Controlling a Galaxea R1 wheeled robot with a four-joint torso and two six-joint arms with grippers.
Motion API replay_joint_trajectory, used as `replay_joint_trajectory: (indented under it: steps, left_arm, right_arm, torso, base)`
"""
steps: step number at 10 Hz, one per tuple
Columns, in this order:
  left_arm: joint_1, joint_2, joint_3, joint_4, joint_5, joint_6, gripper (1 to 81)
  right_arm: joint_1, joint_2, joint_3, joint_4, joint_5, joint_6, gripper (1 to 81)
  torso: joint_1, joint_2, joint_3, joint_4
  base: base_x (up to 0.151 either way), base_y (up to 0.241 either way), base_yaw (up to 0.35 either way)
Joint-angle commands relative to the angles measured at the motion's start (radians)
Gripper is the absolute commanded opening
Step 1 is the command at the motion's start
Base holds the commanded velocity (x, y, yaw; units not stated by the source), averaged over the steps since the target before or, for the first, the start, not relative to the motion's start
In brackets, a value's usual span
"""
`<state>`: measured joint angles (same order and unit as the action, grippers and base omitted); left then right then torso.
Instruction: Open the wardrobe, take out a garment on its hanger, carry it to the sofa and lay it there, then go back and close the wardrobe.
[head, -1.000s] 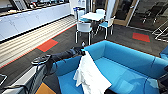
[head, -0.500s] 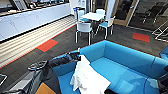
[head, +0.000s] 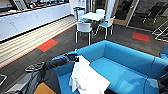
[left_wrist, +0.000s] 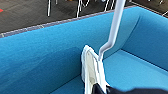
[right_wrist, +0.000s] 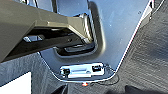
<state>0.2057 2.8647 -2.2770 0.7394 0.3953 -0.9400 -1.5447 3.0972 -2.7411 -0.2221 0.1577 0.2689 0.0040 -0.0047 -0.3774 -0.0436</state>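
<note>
Sofa (head: 125, 62) upholstery in bright blue takes up the lower middle and right of the head view, its low curved back running from about 11 o'clock round to 3 o'clock. The garment (head: 86, 78), a white shirt, drapes over the seat near the sofa's left arm, at roughly 6 o'clock in that view, its upper end reaching up to the left gripper (head: 74, 58). The left arm comes in dark from 8 o'clock and ends just above the sofa's left arm. In the left wrist view the white hanger (left_wrist: 112, 32) rises as a thin stem toward the camera, with the shirt's collar gathered round its lower part against the blue seat and backrest; the left fingers are closed on the hanger. The right wrist view shows a grey robot panel over dark carpet, and the right fingers are open. Beyond the sofa, at 12 o'clock, a white table (head: 92, 16) stands among white chairs with blue seats (head: 83, 28) on dark carpet with orange patches (head: 47, 45), and a long white bench (head: 32, 18) runs along the wall at 10 o'clock.
</note>
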Motion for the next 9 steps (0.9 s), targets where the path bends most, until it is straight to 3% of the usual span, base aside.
replay_joint_trajectory:
  steps: [1, 3, 6, 9]
  left_arm:
    - [-0.170, -0.089, 0.014, 0.055, 0.010, 0.001, 1.0]
    - [-0.141, -0.162, 0.071, 0.051, 0.004, 0.001, 1.0]
    - [-0.090, -0.231, 0.286, 0.057, 0.004, 0.006, 1.0]
    - [-0.022, -0.229, 0.295, 0.086, -0.028, 0.006, 1.0]
  right_arm:
    - [-0.013, 0.007, 0.006, -0.010, -0.061, -0.004, 81.1]
    - [-0.013, 0.007, 0.006, -0.010, -0.061, -0.005, 81.1]
    - [-0.012, 0.007, 0.006, -0.010, -0.061, -0.007, 81.1]
    - [-0.013, 0.007, 0.006, -0.010, -0.061, -0.007, 81.1]
  torso:
    - [0.000, 0.000, 0.000, 0.000]
    - [0.000, 0.000, 0.000, 0.000]
    - [0.000, 0.000, 0.000, 0.000]
    - [0.000, 0.000, 0.000, 0.000]
  base:
    - [0.000, 0.000, 0.000]
    - [0.000, 0.000, 0.000]
    - [0.000, 0.000, 0.000]
    - [0.000, 0.000, 0.000]
